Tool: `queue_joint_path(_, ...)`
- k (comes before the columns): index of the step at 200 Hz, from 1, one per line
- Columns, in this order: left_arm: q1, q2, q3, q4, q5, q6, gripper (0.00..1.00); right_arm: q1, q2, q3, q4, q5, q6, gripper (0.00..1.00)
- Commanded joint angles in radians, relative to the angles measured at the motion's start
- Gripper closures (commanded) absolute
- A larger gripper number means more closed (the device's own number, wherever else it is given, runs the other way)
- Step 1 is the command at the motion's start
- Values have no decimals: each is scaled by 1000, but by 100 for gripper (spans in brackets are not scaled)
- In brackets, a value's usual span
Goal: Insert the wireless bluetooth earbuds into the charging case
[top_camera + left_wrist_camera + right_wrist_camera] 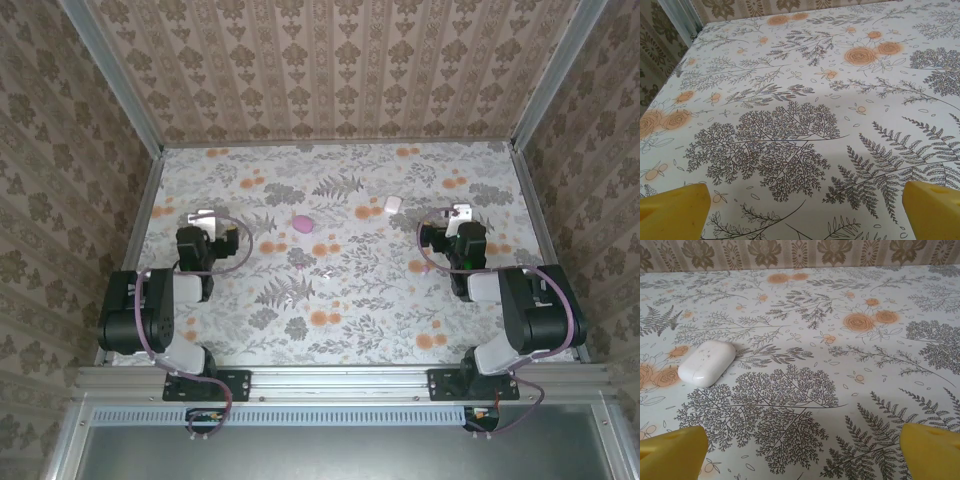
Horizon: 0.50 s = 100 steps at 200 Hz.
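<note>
A glossy pink oval lies on the floral table, mid-back. To its right lie a faint pale pinkish earbud [362, 212] and the white rounded charging case [392, 204], which sits in the right wrist view's left half [706, 362]. My left gripper [203, 216] rests low at the left, well left of the case, open, its yellow fingertips [672, 210] wide apart over bare cloth. My right gripper [460, 211] stands open right of the white case, with nothing between its yellow fingertips [932, 450].
The table [340, 300] is covered with a fern-and-flower patterned cloth and walled by patterned panels on three sides. An aluminium rail [340, 380] runs along the near edge by the arm bases. Cables loop beside both wrists.
</note>
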Motion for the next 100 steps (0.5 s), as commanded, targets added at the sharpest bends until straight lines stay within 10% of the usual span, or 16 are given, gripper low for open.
queue_joint_path(1, 0, -3, 13, 18, -6, -11, 0, -2, -2, 17, -5, -14, 0, 0)
queue_joint_path(100, -1, -3, 15, 18, -7, -13, 0, -7, 1, 18, -5, -20, 6, 0)
